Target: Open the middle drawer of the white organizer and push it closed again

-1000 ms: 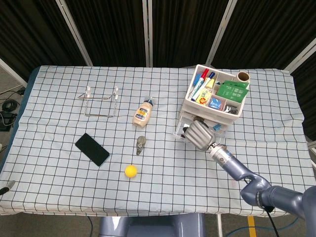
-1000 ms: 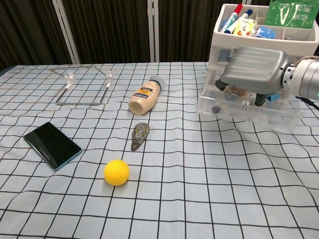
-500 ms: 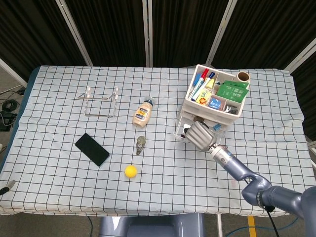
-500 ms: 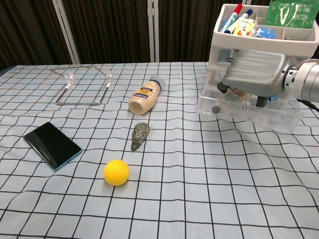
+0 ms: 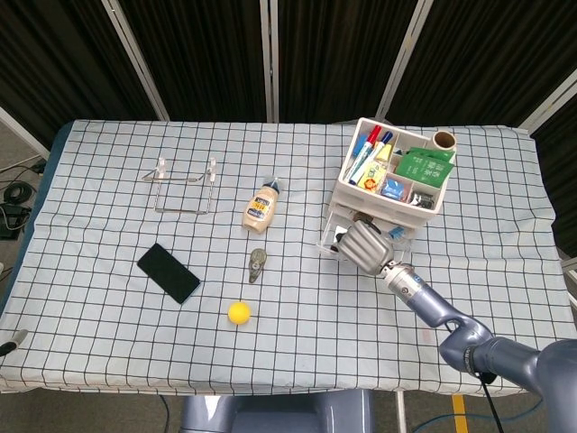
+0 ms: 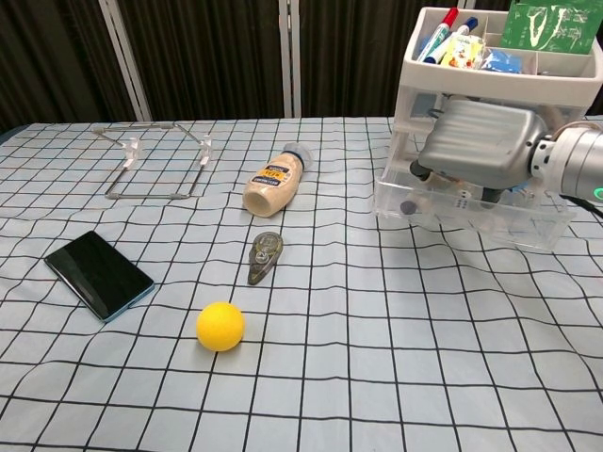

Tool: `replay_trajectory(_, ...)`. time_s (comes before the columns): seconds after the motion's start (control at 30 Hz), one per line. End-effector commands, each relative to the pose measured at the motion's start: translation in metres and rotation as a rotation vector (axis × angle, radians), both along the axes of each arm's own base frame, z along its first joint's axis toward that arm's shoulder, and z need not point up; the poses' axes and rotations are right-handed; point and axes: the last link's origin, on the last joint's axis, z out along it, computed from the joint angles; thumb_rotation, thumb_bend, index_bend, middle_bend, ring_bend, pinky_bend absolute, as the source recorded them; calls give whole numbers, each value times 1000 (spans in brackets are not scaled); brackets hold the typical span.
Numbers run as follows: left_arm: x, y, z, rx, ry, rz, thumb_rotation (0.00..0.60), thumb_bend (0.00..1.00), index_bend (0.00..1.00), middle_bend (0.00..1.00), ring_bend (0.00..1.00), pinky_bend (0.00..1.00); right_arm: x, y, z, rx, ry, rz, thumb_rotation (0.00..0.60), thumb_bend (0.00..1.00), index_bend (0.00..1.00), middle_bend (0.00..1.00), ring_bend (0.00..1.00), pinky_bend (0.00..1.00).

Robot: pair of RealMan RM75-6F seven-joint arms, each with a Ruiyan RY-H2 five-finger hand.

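The white organizer [image 5: 343,186] [image 6: 490,87] stands at the table's right, its top tray full of pens and packets. A clear drawer [image 6: 471,222] [image 5: 328,238] beneath it is pulled out toward me, with small items inside. My right hand [image 5: 362,245] [image 6: 480,141] lies over the open drawer, back of the hand up. Its fingers [image 6: 415,169] curl down over the drawer's front part. Which tier the drawer belongs to is hard to tell behind the hand. My left hand shows in neither view.
A mayonnaise bottle [image 5: 260,206] [image 6: 274,179] lies left of the organizer, with a correction-tape dispenser [image 5: 258,263] [image 6: 265,256] and a yellow ball [image 5: 238,312] [image 6: 220,326] nearer me. A black phone [image 5: 169,271] and a wire stand [image 5: 185,185] sit further left.
My right hand has crept slightly toward the organizer over the open drawer. The drawer's position looks almost unchanged.
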Motion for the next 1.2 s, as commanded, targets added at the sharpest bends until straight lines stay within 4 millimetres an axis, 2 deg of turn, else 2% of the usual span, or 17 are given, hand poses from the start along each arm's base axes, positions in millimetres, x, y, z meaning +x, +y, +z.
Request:
replay_trajectory(0.03, 0, 0, 0, 1, 0, 0, 600, 103, 0, 0, 0, 0, -1, 0, 0, -1, 2, 1, 600, 0, 561, 1000, 1000, 779)
replay_trajectory(0.73, 1, -1, 0, -5, -5, -5, 600, 104, 0, 0, 0, 0, -6, -1, -3, 4, 16, 5, 600, 1, 587, 1000, 1000, 779)
replay_trajectory(1.2, 1, -1, 0, -11, -10, -8, 600, 103, 0, 0, 0, 0, -8, -2, -5, 7, 25, 6, 600, 139, 615, 1000, 1000, 778)
